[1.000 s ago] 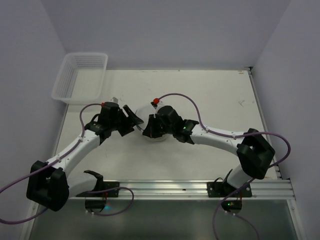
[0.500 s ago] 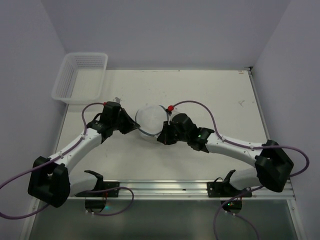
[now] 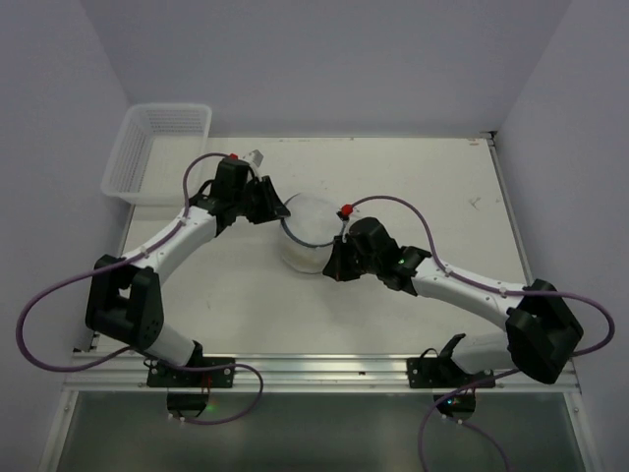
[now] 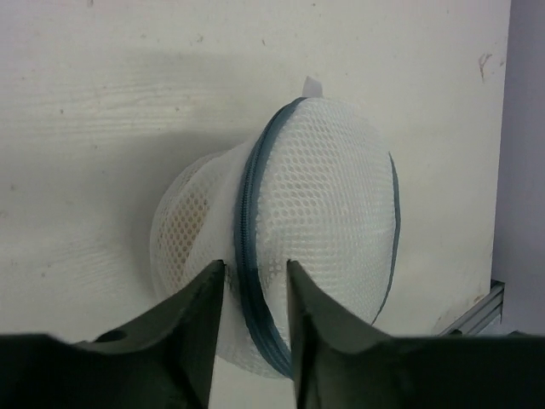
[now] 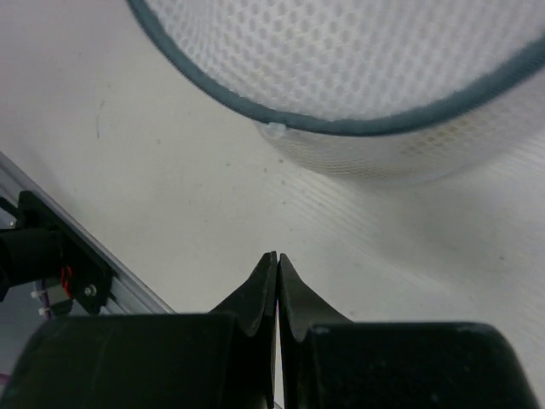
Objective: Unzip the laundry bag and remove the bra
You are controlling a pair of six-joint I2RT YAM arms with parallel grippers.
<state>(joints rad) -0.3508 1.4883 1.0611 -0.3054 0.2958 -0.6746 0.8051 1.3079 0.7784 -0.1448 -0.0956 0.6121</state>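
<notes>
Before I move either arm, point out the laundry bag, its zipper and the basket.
laundry bag (image 4: 332,196), left wrist view, on the white mesh dome.
zipper (image 4: 244,221), left wrist view, midway along the grey-blue line.
basket (image 3: 169,157), top external view, on its bare floor.

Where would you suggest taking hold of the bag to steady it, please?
Take the bag by its zipper rim, from the left, where the left gripper straddles it. The rim stands up as a ridge between the open jaws, likely firmer than the soft, rounded mesh around it.
</notes>
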